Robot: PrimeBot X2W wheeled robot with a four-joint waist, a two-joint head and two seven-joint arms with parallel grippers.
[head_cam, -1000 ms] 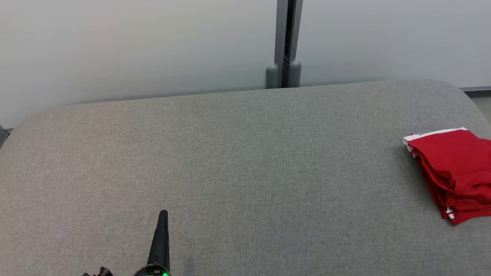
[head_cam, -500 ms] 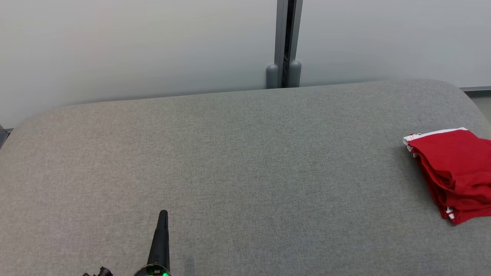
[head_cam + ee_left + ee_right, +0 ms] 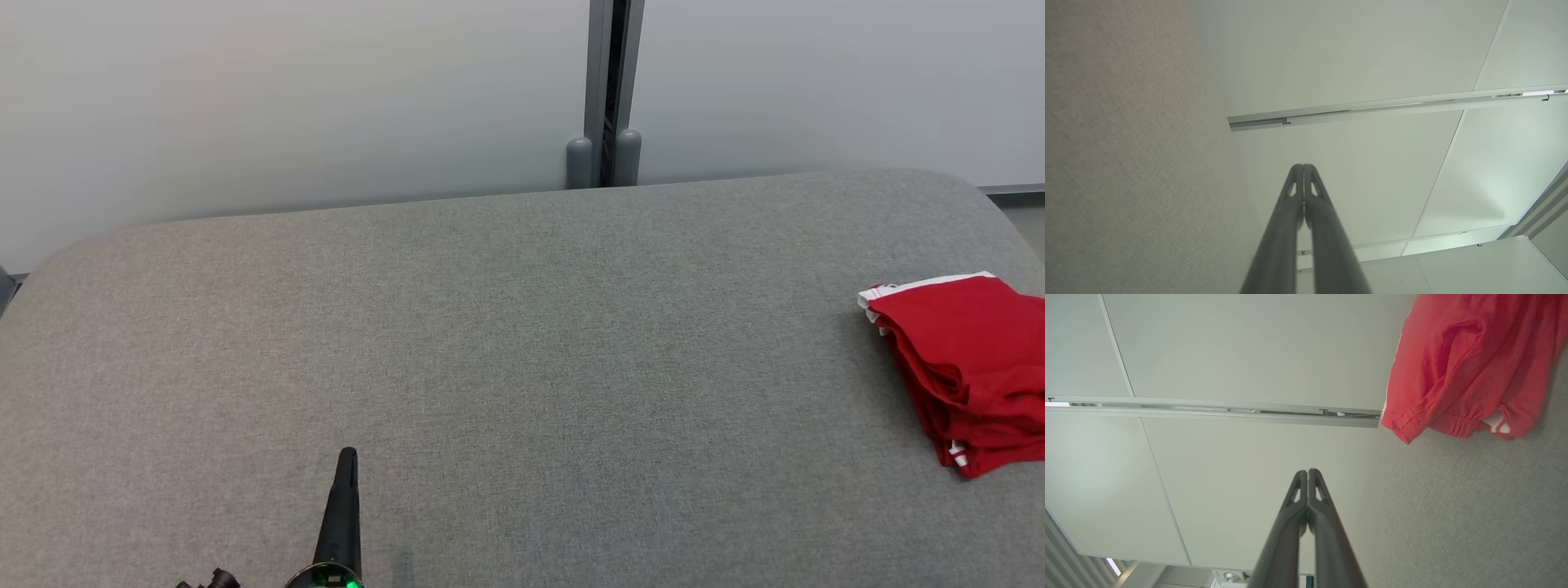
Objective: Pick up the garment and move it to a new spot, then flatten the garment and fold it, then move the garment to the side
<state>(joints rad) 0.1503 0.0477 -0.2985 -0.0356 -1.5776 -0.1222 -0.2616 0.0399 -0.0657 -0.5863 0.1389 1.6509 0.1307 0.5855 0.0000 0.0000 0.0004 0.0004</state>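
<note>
No change since a second ago: hands and garment hold position. Left hand at the near-left of the grey fabric desk, fingers pressed together, holding nothing. Right hand likewise pinched closed, empty. Red garment lies folded at the desk's right edge, well apart from the left hand.

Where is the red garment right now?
In the head view the red garment lies on the grey surface at its right edge, far from the left gripper.

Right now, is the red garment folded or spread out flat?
Folded. The red garment lies in a compact bundle on the grey surface, several layered edges stacked along its left side.
</note>
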